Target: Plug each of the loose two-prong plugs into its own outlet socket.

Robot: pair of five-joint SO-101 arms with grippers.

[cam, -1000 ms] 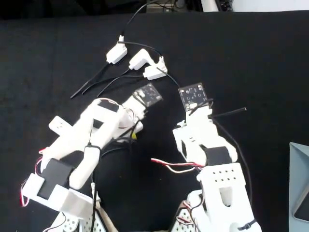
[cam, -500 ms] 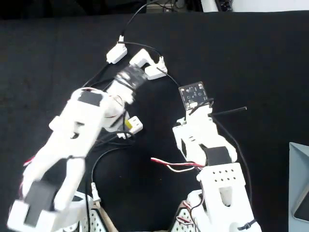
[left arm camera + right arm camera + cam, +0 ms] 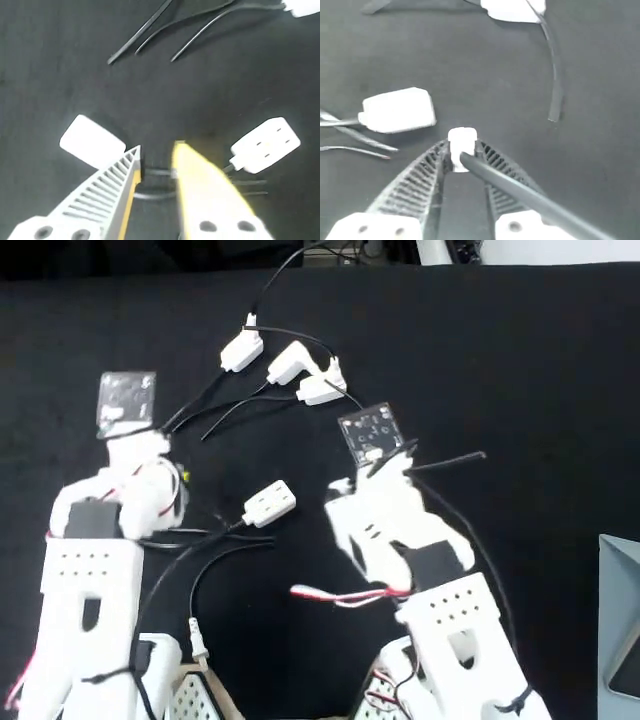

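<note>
My right gripper (image 3: pixel 462 148) is shut on a small white plug (image 3: pixel 462 141) whose black cable (image 3: pixel 520 192) trails back over the fingers. A white outlet block (image 3: pixel 397 111) lies close beside that plug, apart from it. From above, the outlet block (image 3: pixel 270 502) lies between the two arms. Three white plugs (image 3: pixel 290 362) with black cables lie together at the back. My left gripper (image 3: pixel 157 150) hangs partly open over black cables, with a slotted outlet block (image 3: pixel 266 145) to one side and a plain white block (image 3: pixel 92 141) to the other.
Black cables (image 3: pixel 215 400) run from the back plugs across the black cloth (image 3: pixel 520 360). Another cable loops on the cloth near the left arm's base (image 3: pixel 200 585). A grey tray corner (image 3: pixel 622 620) shows at the right edge.
The left arm has swung from the middle, near the back plugs, over to the left, uncovering the outlet block. The right arm has shifted a little left towards that block.
</note>
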